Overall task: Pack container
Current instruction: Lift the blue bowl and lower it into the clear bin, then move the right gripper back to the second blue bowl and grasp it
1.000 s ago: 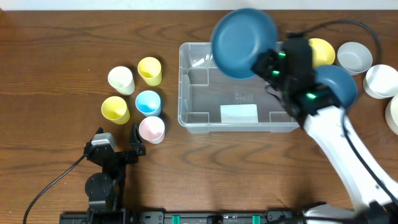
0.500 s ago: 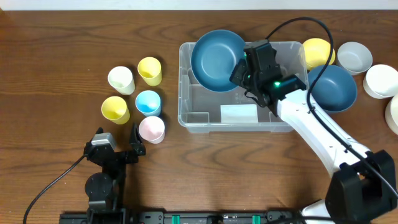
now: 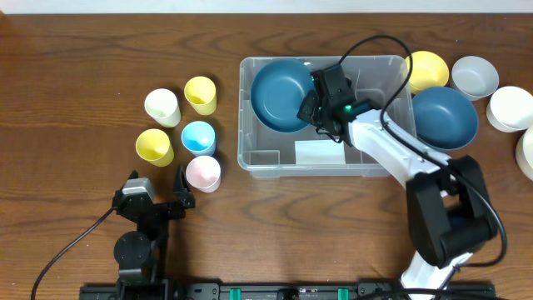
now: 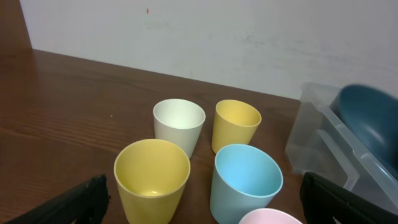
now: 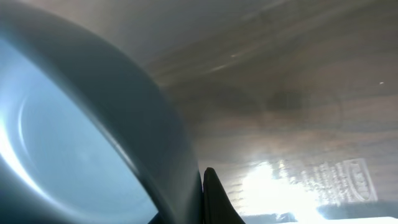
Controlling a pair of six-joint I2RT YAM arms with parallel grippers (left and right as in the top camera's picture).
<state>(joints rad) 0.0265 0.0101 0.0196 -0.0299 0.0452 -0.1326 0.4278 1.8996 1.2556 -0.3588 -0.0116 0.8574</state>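
Observation:
The clear plastic container (image 3: 258,158) sits at the table's middle, a white label (image 3: 320,152) on its base. My right gripper (image 3: 311,102) is shut on the rim of a dark blue bowl (image 3: 281,94) and holds it low inside the container's left end. In the right wrist view the bowl (image 5: 81,143) fills the left side, with one finger (image 5: 214,202) pressed against its rim. My left gripper (image 3: 158,198) is open and empty at the front left, its fingers (image 4: 199,199) raised just in front of the cups.
Left of the container stand a white cup (image 3: 162,107), two yellow cups (image 3: 201,94) (image 3: 155,146), a light blue cup (image 3: 199,137) and a pink cup (image 3: 203,172). Right of it are a second blue bowl (image 3: 445,117), a yellow bowl (image 3: 427,68) and white bowls (image 3: 474,76).
My right gripper has carried the blue bowl from above the container's back edge down and left into the container's left end. The left arm has not moved.

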